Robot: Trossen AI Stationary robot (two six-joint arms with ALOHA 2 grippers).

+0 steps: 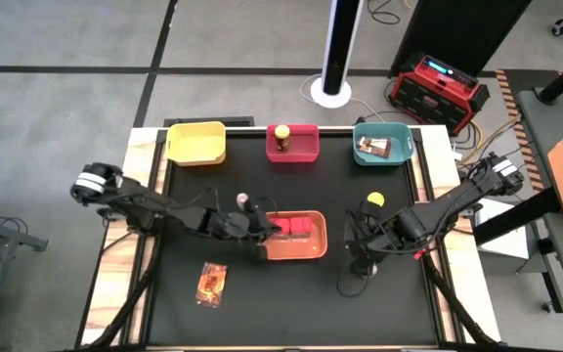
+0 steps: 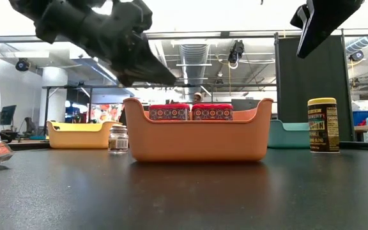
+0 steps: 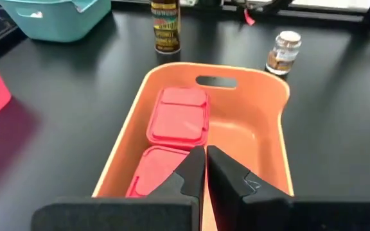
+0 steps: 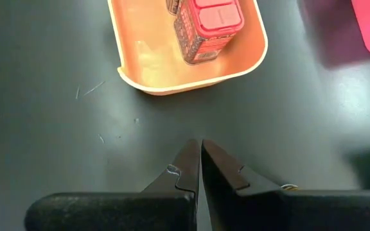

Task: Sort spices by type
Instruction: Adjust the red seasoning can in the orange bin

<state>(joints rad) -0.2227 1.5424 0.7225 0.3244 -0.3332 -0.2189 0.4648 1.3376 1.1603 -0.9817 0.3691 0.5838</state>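
Left gripper [image 1: 262, 231] hangs pinched shut and empty over the left end of the orange tray [image 1: 313, 250] — a sign, I judge, that the two red tubs [image 1: 295, 229] lying side by side inside are dealt with.

Toward the table's front left corner a printed packet [image 1: 210, 283] lies unsorted; a clear shaker [image 1: 243, 199] stands just beside the left arm, easily knocked.

Along the far edge sit a yellow tray [image 1: 195, 143], a red tray [image 1: 292, 142] holding one yellow-lidded jar [image 1: 281, 136], and a teal tray [image 1: 383, 144] with a packet.

Right of the orange tray, the right gripper [image 1: 360, 254] hovers closed, empty; the second jar [image 1: 374, 199] stands near it — likely next.
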